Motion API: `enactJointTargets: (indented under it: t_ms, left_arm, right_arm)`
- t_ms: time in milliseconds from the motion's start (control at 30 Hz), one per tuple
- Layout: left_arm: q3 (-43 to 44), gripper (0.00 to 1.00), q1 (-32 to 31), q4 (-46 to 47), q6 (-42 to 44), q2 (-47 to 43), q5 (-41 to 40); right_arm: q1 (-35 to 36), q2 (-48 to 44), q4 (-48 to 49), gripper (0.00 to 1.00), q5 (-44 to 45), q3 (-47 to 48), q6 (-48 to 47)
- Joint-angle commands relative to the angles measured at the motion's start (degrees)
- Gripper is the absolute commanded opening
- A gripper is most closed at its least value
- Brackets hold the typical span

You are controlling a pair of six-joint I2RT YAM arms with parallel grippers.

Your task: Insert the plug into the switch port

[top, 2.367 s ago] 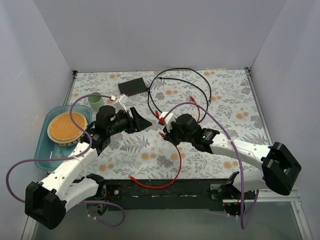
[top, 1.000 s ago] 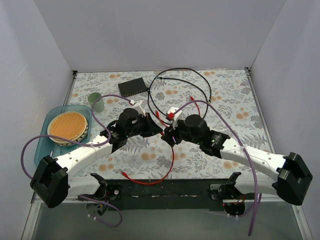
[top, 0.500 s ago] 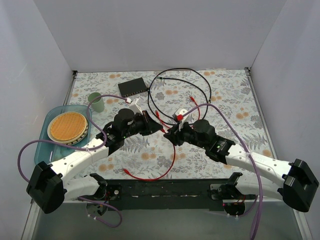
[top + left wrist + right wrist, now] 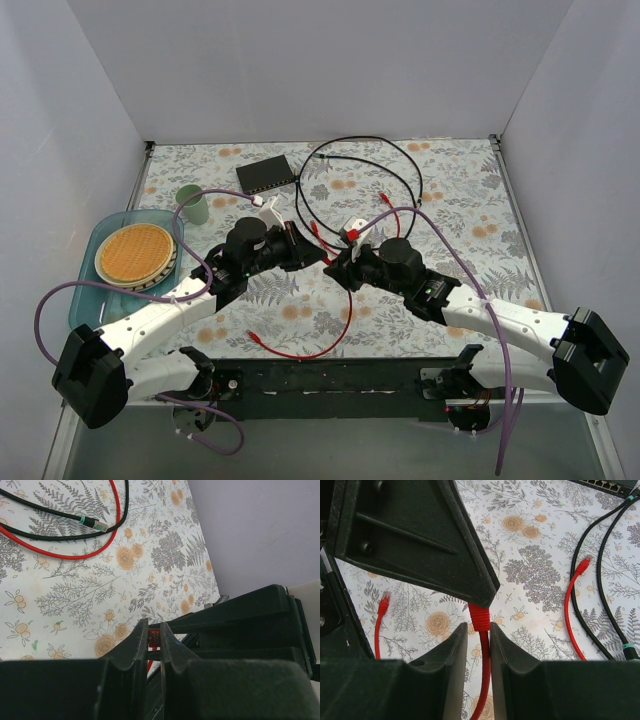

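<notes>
The switch (image 4: 265, 175) is a flat black box at the back of the table, and its socket row shows in the right wrist view (image 4: 610, 485). My left gripper (image 4: 320, 257) (image 4: 154, 630) is shut on the red plug (image 4: 154, 637), held above the table's middle. Just below it, my right gripper (image 4: 336, 266) (image 4: 478, 627) has its jaws partly open around the ribbed boot of the red cable (image 4: 481, 617). That cable (image 4: 347, 318) hangs down to a loose end (image 4: 250, 340) near the front edge.
A second red cable (image 4: 398, 222) (image 4: 572, 587) and looping black cables (image 4: 360, 140) (image 4: 600, 575) lie between the grippers and the switch. A blue tray (image 4: 90, 300) with a tan plate (image 4: 135, 252) and a green cup (image 4: 192, 205) sit at the left.
My right gripper's jaws have opened a little around the red cable below the left gripper's fingers. The left gripper has closed on the plug, and the cable's loose end has shifted a little.
</notes>
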Motion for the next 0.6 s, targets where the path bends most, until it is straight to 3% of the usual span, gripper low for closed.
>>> enactJointTargets:
  t_ms: [0,567]
  left_arm:
    - [-0.34,0.0,-0.18,1.34,0.07,-1.69,0.92]
    - [-0.43,0.0,-0.18,1.34,0.07,-1.7,1.36]
  right_arm:
    - [-0.03,-1.16,4.3,0.31,-0.36,1.06,0.06]
    - [-0.12,-2.48,2.98,0.27,3.16,1.58,-1.43]
